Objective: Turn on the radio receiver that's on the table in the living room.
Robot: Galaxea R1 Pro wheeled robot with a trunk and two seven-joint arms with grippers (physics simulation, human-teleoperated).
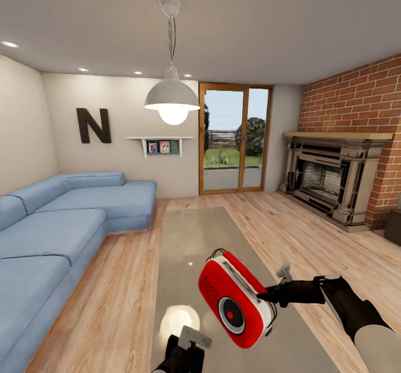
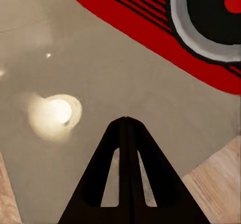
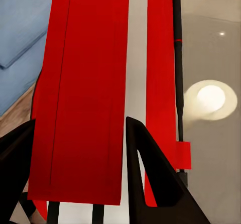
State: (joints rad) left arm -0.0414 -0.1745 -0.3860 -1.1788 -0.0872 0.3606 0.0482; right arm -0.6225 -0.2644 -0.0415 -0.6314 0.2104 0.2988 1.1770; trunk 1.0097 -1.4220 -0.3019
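Note:
The red radio receiver with its white edge band and round dial hangs tilted over the near end of the glossy table. My right gripper is shut on its right edge. In the right wrist view the fingers flank the red case, with its thin handle alongside. My left gripper is low at the table's near end, just below and left of the radio. Its fingers are shut together and hold nothing, with the radio's dial a short way beyond them.
A blue sectional sofa runs along the table's left side. A brick fireplace stands at the right, and wood-framed glass doors at the back. The white pendant lamp hangs over the table, and its glare shows on the top.

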